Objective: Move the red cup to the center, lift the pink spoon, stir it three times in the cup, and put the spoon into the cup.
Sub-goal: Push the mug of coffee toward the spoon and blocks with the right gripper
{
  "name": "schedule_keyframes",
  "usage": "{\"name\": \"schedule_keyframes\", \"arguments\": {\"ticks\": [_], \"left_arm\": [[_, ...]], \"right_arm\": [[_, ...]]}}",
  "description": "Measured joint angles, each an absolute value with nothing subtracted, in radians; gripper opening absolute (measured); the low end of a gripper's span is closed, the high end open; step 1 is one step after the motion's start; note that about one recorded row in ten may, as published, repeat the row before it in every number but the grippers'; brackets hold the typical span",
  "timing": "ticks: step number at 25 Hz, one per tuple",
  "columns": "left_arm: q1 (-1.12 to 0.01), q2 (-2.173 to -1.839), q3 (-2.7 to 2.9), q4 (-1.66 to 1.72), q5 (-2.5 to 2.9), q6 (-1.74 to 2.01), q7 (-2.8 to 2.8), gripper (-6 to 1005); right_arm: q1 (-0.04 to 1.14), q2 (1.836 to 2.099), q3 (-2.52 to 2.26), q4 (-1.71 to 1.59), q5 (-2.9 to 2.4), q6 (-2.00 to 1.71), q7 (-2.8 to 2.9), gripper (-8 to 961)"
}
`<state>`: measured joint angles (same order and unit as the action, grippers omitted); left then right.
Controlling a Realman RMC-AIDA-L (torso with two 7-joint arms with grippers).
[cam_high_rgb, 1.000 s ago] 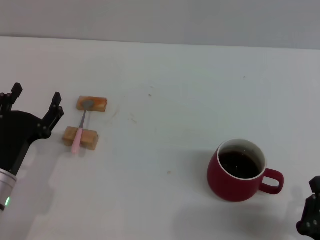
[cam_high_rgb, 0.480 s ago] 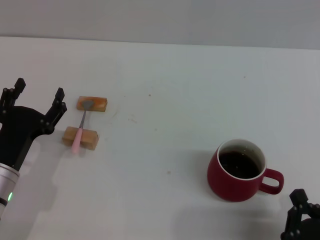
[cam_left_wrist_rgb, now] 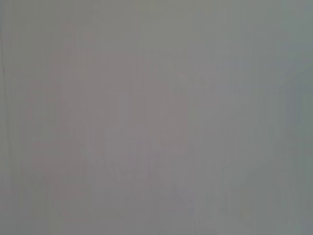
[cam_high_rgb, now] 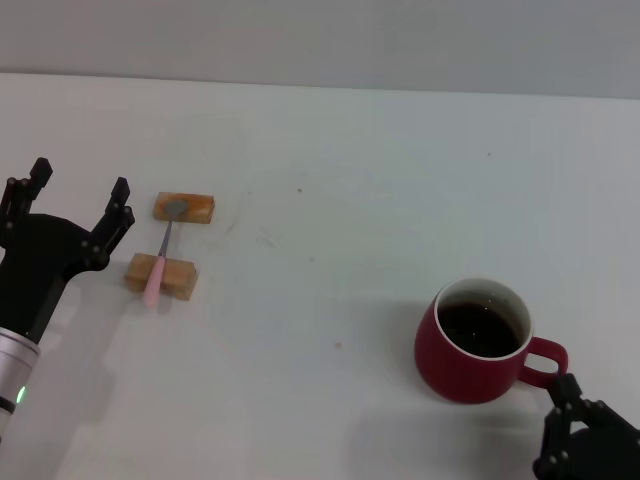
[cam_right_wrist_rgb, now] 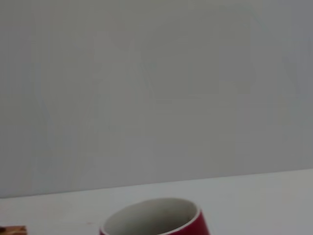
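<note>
Since a second ago the right gripper (cam_high_rgb: 585,440) has been brought up toward the red cup (cam_high_rgb: 478,340) at five o'clock; its fingers are shut. The left gripper (cam_high_rgb: 72,205), spread wide, is held beside the pink spoon (cam_high_rgb: 160,262) at nine o'clock. Nothing is yet done.

No readable text, labels, brands or numbers in any view. Cup (cam_high_rgb: 473,342): plain red glaze, no print on the side showing. Spoon (cam_high_rgb: 160,262) and wooden blocks (cam_high_rgb: 162,275): unmarked. Table (cam_high_rgb: 350,200): bare white, only faint specks. Left arm bears a small green light (cam_high_rgb: 17,399), possibly an indicator, no lettering legible.
</note>
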<state>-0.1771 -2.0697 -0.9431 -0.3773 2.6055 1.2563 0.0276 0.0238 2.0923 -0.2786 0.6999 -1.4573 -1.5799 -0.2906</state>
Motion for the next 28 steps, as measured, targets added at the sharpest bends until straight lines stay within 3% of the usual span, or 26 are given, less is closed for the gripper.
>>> {"name": "schedule_keyframes", "arguments": {"ticks": [28], "left_arm": [[-0.172,-2.071,-0.931,-0.377,2.606,1.259,0.024,860]], "right_arm": [[0.087,2.092,-0.264,0.703,-1.457,-1.542,-0.287,-1]]}}
